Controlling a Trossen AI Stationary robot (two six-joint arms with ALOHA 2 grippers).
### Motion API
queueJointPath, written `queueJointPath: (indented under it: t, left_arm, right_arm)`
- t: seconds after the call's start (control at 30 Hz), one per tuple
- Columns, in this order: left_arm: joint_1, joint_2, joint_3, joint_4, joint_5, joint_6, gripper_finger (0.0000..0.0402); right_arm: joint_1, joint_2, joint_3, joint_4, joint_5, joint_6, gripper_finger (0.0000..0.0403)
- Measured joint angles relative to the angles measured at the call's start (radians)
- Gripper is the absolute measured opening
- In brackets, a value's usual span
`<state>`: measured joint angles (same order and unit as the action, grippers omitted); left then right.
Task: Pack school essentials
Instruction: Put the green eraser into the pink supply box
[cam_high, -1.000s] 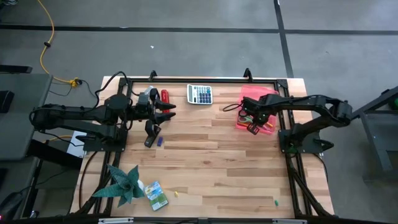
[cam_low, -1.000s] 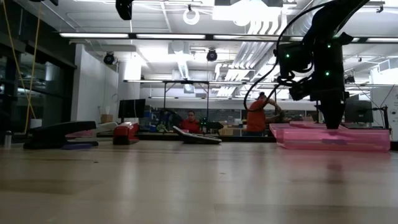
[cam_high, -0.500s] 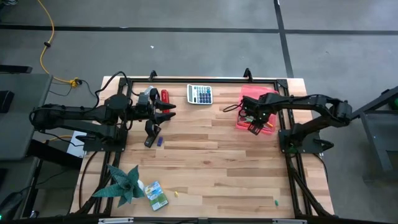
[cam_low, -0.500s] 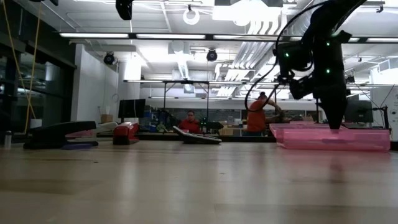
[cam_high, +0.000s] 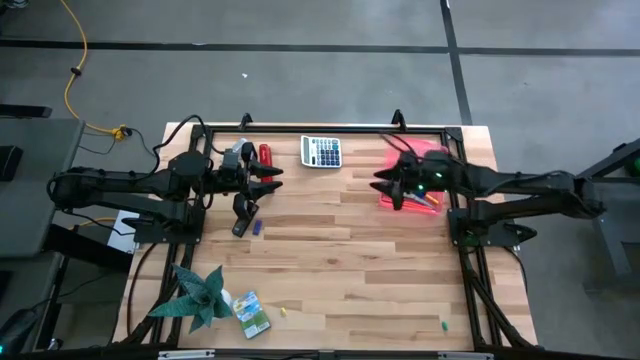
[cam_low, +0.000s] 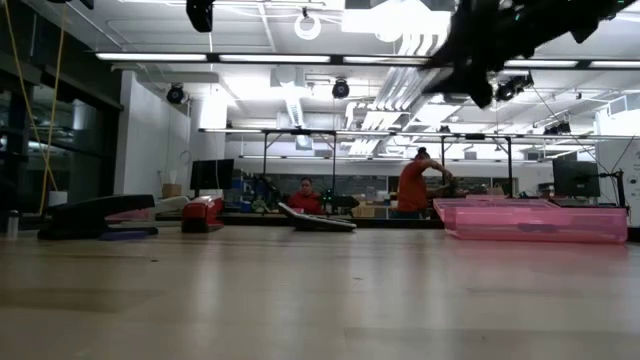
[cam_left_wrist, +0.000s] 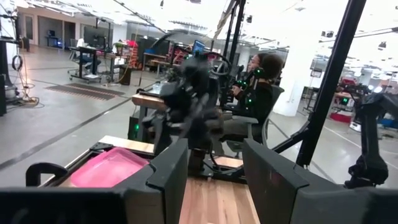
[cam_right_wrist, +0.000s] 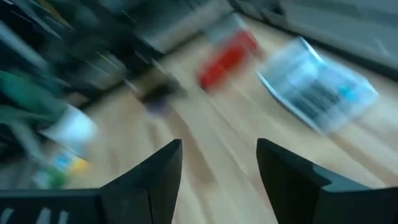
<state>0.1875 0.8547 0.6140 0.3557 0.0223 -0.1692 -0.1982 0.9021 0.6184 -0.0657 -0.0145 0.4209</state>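
At the desk's (cam_high: 330, 260) near edge we see the crayon box (cam_high: 250, 313) beside a green plant (cam_high: 197, 297), with tiny pieces scattered along that edge. Farther back, the left end effector (cam_high: 272, 178) hangs spread near the red stapler (cam_high: 265, 155). The right end effector (cam_high: 385, 188), fingers (cam_right_wrist: 155, 177) spread and empty, hovers by the pink tray (cam_high: 432, 152), which seems to hold colored sticks. A calculator (cam_high: 321, 151) lies at the far edge.

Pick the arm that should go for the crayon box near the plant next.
Left, probably. The crayon box lies on the left arm's half of the table, nearer the left gripper. The right gripper, fingers open and empty, is over by the pink tray.
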Motion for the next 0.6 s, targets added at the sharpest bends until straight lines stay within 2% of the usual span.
queueJointPath:
  t: [0.13,0.37,0.6]
  left_arm:
    - [0.0,0.0,0.0,0.0,0.0,-0.019,0.0141]
    - [0.0,0.0,0.0,-0.001,-0.001,-0.02,0.0141]
    - [0.0,0.0,0.0,-0.039,-0.004,-0.021,0.0141]
  right_arm:
    - [0.087,-0.047,-0.043,0.195,0.01,-0.07,0.0199]
    - [0.159,-0.054,-0.044,0.208,0.025,-0.214,0.0199]
    - [0.161,-0.054,-0.044,0.211,0.025,-0.244,0.0199]
